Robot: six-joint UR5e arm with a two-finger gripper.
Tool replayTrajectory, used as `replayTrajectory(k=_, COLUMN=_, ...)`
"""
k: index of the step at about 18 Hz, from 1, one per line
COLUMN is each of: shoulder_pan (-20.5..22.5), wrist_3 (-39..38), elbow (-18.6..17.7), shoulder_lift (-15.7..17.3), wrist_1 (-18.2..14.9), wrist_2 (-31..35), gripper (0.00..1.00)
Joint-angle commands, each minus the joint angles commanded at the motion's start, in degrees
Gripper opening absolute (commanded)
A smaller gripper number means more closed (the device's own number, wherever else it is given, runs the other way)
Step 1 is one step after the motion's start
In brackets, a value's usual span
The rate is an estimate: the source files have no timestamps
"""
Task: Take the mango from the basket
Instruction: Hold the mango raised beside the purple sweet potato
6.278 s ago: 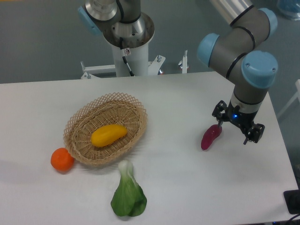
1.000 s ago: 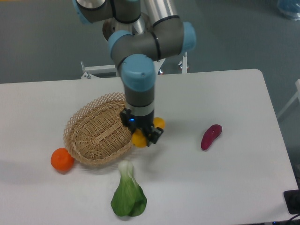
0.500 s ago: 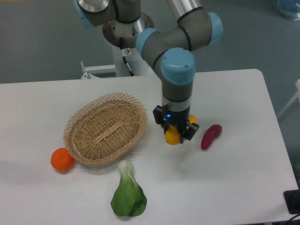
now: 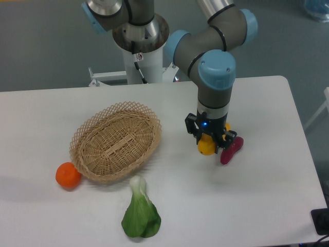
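Observation:
My gripper (image 4: 212, 141) is shut on the yellow-orange mango (image 4: 206, 146) and holds it well above the table, well to the right of the basket. The mango's lower end shows below the fingers; a bit of its other end shows by the gripper's right side. The tan wicker basket (image 4: 116, 141) lies at the left of the table with nothing in it.
A dark red-purple oblong vegetable (image 4: 232, 150) lies right beside the gripper, on its right. A round orange fruit (image 4: 68, 175) sits at the basket's lower left. A green leafy vegetable (image 4: 140, 215) lies in front of the basket.
The gripper has carried the mango out of the basket and rightward across the table, now close to the purple vegetable. The basket holds nothing now.

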Motion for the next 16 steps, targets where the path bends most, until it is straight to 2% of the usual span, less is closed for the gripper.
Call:
replayTrajectory(k=8, shoulder_pan=-0.17, wrist_3=11.16, elbow=0.7, shoulder_lift=-1.49, wrist_1=0.09, wrist_2=4.13, gripper=0.19)
replayTrajectory(k=16, shoulder_pan=-0.09, wrist_3=11.35, elbow=2.02, shoulder_lift=-2.37, wrist_1=0.09, wrist_2=4.13, gripper=0.2)
